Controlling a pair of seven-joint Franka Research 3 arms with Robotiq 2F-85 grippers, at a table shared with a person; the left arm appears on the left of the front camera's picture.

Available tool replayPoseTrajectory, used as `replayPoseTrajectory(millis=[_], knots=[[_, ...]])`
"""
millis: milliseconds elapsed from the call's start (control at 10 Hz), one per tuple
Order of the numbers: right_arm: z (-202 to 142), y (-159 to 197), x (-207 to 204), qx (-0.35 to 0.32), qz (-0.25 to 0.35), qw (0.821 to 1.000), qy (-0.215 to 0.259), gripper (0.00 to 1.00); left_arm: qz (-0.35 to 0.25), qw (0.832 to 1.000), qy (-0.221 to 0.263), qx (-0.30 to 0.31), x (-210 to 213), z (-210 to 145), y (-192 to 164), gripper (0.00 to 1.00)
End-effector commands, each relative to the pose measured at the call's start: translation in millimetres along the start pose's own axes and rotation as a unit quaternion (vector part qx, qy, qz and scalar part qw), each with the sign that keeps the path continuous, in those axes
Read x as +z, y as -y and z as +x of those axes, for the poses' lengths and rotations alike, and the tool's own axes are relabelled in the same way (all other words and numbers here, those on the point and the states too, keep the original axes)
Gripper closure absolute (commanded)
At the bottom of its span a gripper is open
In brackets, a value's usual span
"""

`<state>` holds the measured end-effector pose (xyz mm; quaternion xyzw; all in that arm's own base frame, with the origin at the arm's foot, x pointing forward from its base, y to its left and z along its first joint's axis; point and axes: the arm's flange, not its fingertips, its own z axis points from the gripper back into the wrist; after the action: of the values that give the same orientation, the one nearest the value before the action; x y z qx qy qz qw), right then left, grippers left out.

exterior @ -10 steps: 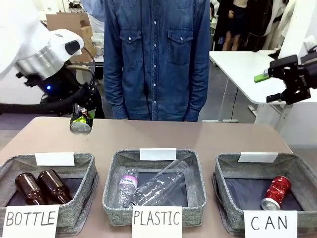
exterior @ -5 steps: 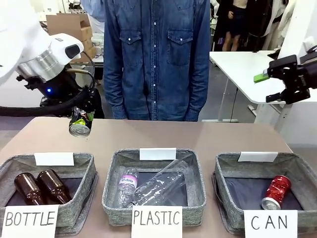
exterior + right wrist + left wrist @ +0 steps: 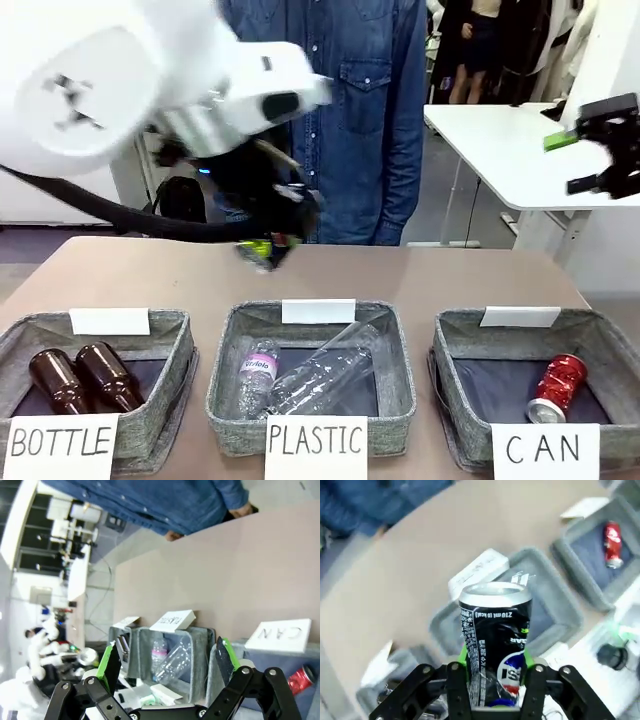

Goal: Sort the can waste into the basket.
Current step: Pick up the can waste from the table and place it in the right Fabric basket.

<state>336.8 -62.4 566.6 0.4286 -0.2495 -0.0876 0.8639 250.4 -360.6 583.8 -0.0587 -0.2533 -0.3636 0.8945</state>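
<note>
My left gripper [image 3: 275,240] is shut on the black-blue can [image 3: 258,251], holding it in the air over the far side of the middle basket. In the left wrist view this can [image 3: 496,635] stands upright between the green pads, silver top away from the camera. The red can [image 3: 558,388] lies in the grey basket [image 3: 462,330] signed "CAN" at the front right, and that red can [image 3: 612,545] also shows at the upper right of the left wrist view. My right gripper [image 3: 605,150] hangs open and holds nothing, high at the right, its jaws [image 3: 167,662] spread wide.
A basket signed "PLASTIC" [image 3: 228,350] holds clear bottles in the middle. A basket signed "BOTTLE" [image 3: 170,330] holds two brown bottles at the left. A person in a denim shirt [image 3: 360,110] stands at the far edge. A white table [image 3: 490,140] stands at the back right.
My left arm has swung right with the black-blue can, from over the table's far left to above the middle basket's far side. The right gripper has shifted slightly right.
</note>
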Motion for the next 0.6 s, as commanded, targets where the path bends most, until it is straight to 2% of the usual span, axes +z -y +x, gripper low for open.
replayPoseTrajectory(millis=[0, 100, 200, 300, 500], knots=[[-37.5, 9.1, 80.8, -0.049, 0.024, 0.998, 0.041, 0.00, -0.019, 0.992, 0.025, -0.122, -47.4, 58.0, 14.0, 0.62], [-61.4, 16.9, 113.2, -0.056, 0.073, 0.995, 0.039, 0.00, -0.049, 0.984, 0.014, -0.169, -70.5, 80.2, 35.2, 0.62], [-83.7, 26.5, 138.2, -0.063, 0.096, 0.992, 0.055, 0.00, -0.061, 0.977, 0.018, -0.206, -92.5, 100.8, 56.5, 0.62], [-100.0, 37.2, 155.7, -0.076, 0.091, 0.989, 0.093, 0.00, -0.112, 0.962, 0.018, -0.249, -111.9, 118.7, 83.0, 0.62], [-124.6, 63.7, 181.5, -0.107, 0.109, 0.977, 0.146, 0.00, -0.198, 0.939, -0.004, -0.283, -164.0, 146.7, 141.4, 0.62]])
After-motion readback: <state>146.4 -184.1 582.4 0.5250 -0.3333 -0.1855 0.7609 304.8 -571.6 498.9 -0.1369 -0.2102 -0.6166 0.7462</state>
